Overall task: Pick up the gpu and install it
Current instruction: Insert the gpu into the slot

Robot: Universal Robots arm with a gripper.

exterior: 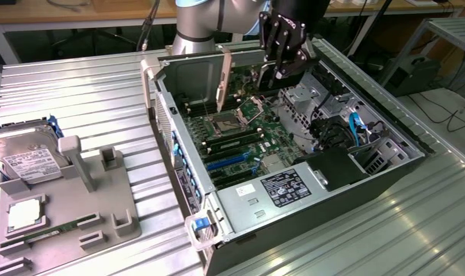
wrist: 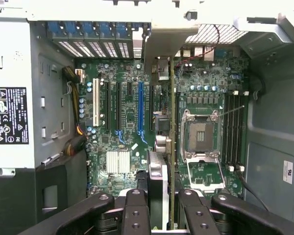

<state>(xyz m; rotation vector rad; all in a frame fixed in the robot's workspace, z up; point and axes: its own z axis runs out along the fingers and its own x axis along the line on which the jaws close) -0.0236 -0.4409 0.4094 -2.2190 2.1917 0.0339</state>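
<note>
End effector clamped on the gpu, card held upright (edge-on, metal bracket toward the exterior view's left) over the motherboard in the open case

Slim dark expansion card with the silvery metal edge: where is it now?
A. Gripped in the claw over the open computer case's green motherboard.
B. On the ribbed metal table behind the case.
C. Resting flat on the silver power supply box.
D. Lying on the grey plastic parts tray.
A: the slim dark expansion card is clamped edge-on in the black claw, above the green motherboard inside the open black computer case.
</note>
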